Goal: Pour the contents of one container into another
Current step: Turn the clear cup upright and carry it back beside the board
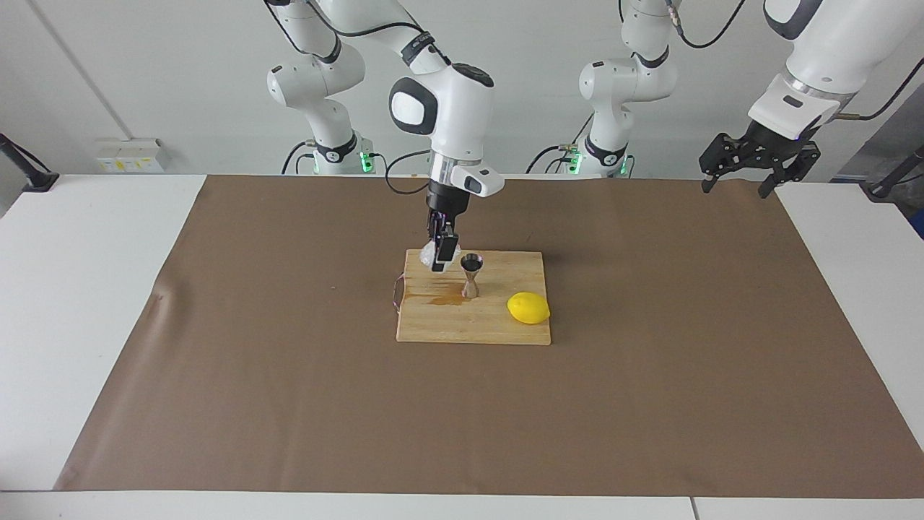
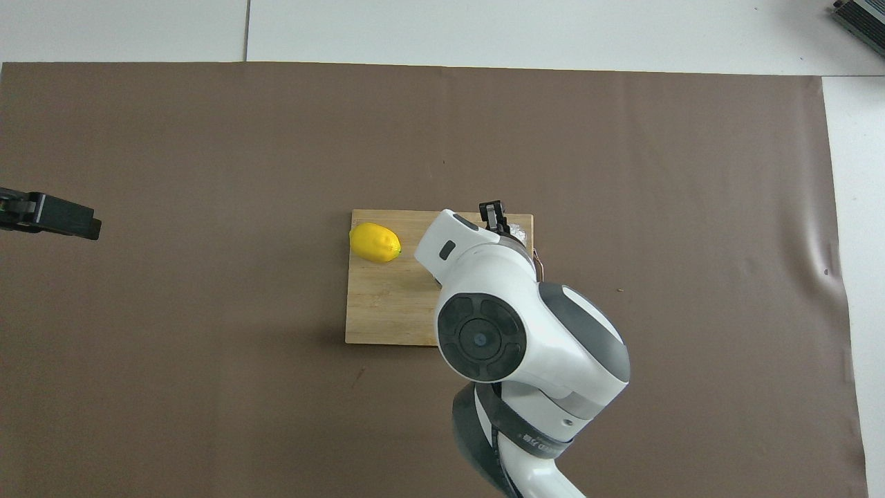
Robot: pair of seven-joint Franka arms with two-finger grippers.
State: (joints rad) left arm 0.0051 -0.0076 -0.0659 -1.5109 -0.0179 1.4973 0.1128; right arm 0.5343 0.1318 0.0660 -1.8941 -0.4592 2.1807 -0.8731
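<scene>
My right gripper point(image 1: 442, 260) is shut on the small clear whitish cup point(image 1: 429, 253) and holds it low over the wooden cutting board point(image 1: 498, 328), right beside the rim of the steel jigger point(image 1: 471, 275). The jigger stands upright on the board. In the overhead view the right arm hides the jigger; only a gripper finger point(image 2: 492, 213) and a bit of the cup point(image 2: 519, 232) show. My left gripper point(image 1: 739, 178) is open and empty, raised at the left arm's end of the table, where it waits; it also shows in the overhead view point(image 2: 52, 216).
A yellow lemon point(image 1: 528, 308) lies on the board point(image 2: 387, 304) toward the left arm's end, also seen from overhead point(image 2: 375, 243). A wet stain point(image 1: 442, 298) marks the board by the jigger's foot. A brown mat point(image 1: 289, 375) covers the table.
</scene>
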